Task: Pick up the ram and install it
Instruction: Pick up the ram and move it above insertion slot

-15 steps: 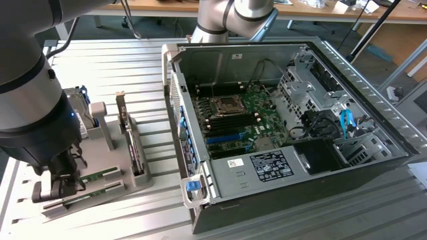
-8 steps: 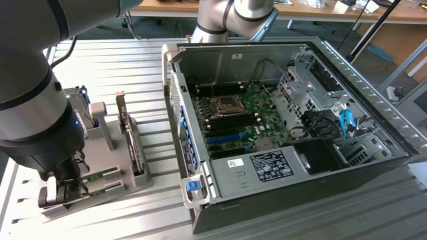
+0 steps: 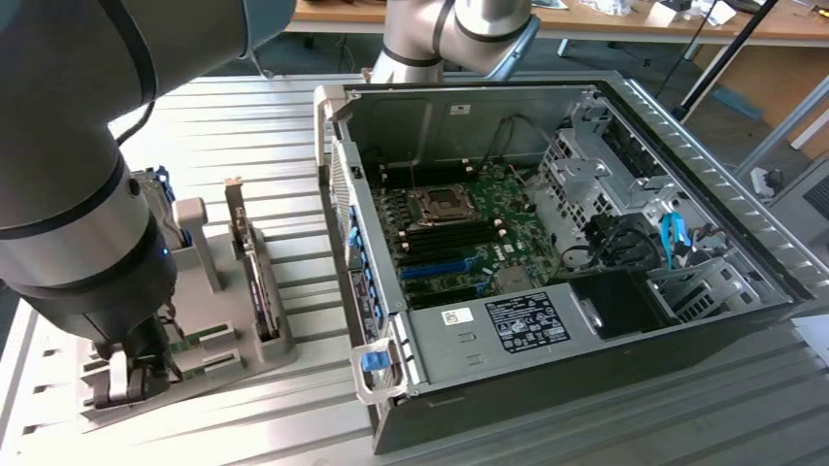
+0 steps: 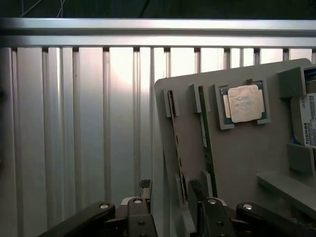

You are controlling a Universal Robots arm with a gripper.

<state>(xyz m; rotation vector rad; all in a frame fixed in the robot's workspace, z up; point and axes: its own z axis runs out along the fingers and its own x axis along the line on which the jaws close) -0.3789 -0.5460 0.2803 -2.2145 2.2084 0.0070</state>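
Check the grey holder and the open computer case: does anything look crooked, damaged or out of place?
Nothing stands out. The memory stick sits straight between its brackets on the grey holder, the processor lies flat in its recess, and the open computer case shows no damage.

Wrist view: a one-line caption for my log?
Open gripper hovers by thin green ram stick in grey holder tray, square silver processor chip alongside.

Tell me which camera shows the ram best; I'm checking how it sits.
The wrist view: the ram stands on edge in the grey holder, its green length clear. In the exterior view it is a small green sliver in that holder, hard to judge.
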